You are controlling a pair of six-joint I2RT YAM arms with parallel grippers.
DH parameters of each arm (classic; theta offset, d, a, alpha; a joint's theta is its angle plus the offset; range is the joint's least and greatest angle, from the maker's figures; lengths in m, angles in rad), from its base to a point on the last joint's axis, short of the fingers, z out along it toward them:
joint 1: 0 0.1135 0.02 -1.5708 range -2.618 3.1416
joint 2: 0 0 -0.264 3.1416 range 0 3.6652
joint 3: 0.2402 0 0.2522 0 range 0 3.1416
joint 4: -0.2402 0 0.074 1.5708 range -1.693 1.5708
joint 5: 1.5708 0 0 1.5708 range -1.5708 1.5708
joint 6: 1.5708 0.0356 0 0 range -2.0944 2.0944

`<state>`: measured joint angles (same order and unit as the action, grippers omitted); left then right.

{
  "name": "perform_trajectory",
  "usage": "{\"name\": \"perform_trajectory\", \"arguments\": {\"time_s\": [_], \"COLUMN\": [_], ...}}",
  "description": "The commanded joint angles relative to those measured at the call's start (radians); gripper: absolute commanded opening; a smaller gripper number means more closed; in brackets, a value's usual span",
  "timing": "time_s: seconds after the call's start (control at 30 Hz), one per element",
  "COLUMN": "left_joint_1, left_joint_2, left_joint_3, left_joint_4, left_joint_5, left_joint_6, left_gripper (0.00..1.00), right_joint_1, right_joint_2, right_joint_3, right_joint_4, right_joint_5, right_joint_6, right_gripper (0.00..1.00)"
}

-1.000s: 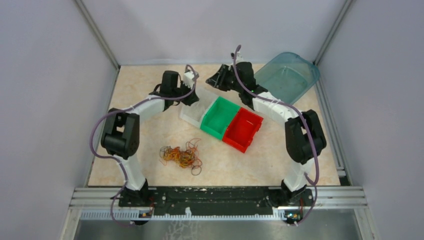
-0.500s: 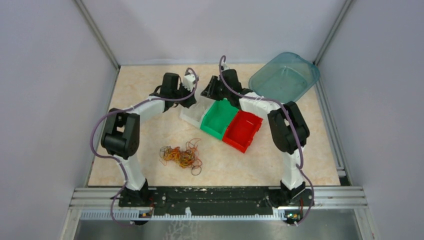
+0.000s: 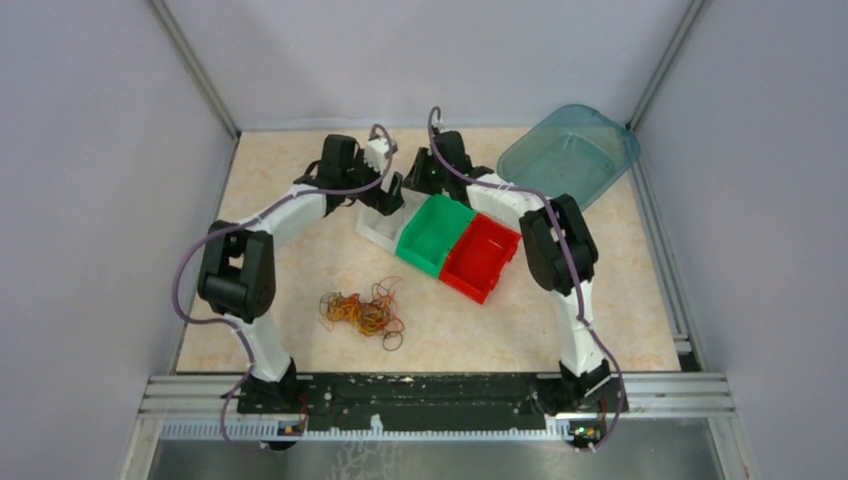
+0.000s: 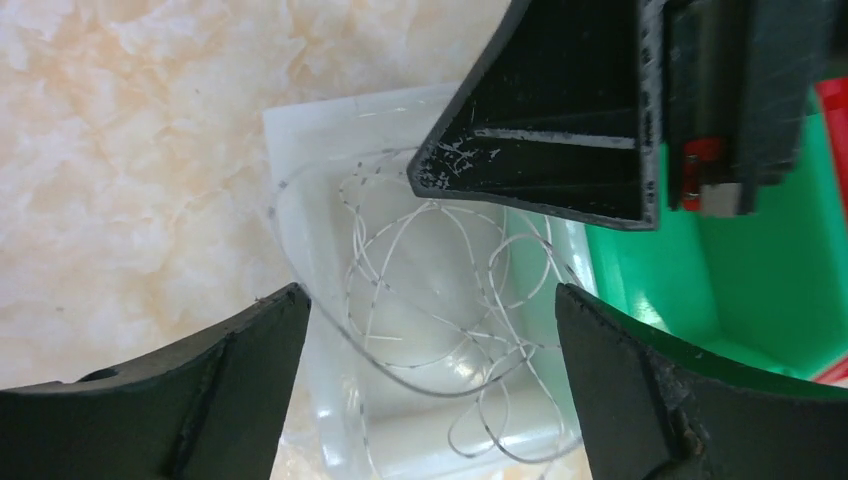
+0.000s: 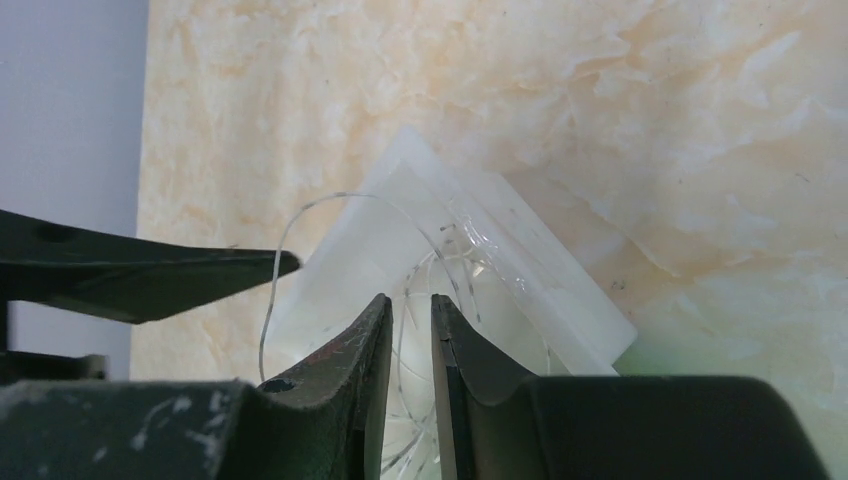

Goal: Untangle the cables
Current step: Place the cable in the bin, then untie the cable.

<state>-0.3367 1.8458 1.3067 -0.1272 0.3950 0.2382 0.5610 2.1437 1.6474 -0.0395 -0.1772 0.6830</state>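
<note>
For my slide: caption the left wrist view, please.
Open left gripper above white bin of thin pale loops, green bin alongside.

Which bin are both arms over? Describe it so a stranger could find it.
On the marbled table, three small bins sit in a slanted row. The one meant is the translucent white bin at the row's left end, beside the green bin. Unlike that and the red bin, it is colourless and holds thin pale loops.

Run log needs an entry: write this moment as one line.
left gripper open over clear bin | right gripper nearly closed over pale loops in it | coloured tangle lying on table
</note>
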Motion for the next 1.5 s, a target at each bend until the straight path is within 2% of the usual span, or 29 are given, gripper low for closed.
{"name": "perform_trajectory", "arguments": {"time_s": [0.0, 0.33, 0.53, 0.73, 0.87, 1.07, 1.17, 1.33, 1.47], "left_joint_1": [0.044, 0.14, 0.263, 0.387, 0.453, 0.555, 0.562, 0.567, 0.588], "left_joint_2": [-0.106, -0.278, -0.371, -0.404, -0.418, -0.44, -0.433, -0.46, -0.486], "left_joint_3": [0.051, 0.107, 0.096, 0.136, 0.169, 0.152, 0.142, 0.054, 0.011], "left_joint_4": [-0.068, -0.166, -0.208, -0.351, -0.439, -0.529, -0.621, -0.686, -0.678], "left_joint_5": [0.06, 0.108, 0.112, 0.142, 0.157, 0.285, 0.357, 0.395, 0.391], "left_joint_6": [-0.027, -0.059, -0.076, -0.076, -0.046, -0.006, 0.071, 0.165, 0.166], "left_gripper": [0.99, 0.99, 0.99, 0.99, 0.99, 0.99, 0.99, 0.99, 0.99], "right_joint_1": [0.0, -0.007, -0.007, -0.005, 0.038, 0.242, 0.372, 0.444, 0.509], "right_joint_2": [0.0, -0.058, -0.191, -0.362, -0.543, -0.676, -0.672, -0.563, -0.432], "right_joint_3": [0.025, 0.095, 0.045, -0.07, -0.195, -0.326, -0.37, -0.333, -0.255], "right_joint_4": [-0.003, -0.016, 0.037, 0.047, -0.005, -0.145, -0.167, -0.183, -0.224], "right_joint_5": [0.007, -0.014, -0.05, -0.094, -0.114, -0.22, -0.211, -0.314, -0.287], "right_joint_6": [-0.031, -0.083, -0.105, -0.154, -0.278, -0.602, -0.766, -0.852, -0.935], "right_gripper": [0.22, 0.23, 0.43, 0.6, 0.65, 0.63, 0.63, 0.6, 0.59]}}
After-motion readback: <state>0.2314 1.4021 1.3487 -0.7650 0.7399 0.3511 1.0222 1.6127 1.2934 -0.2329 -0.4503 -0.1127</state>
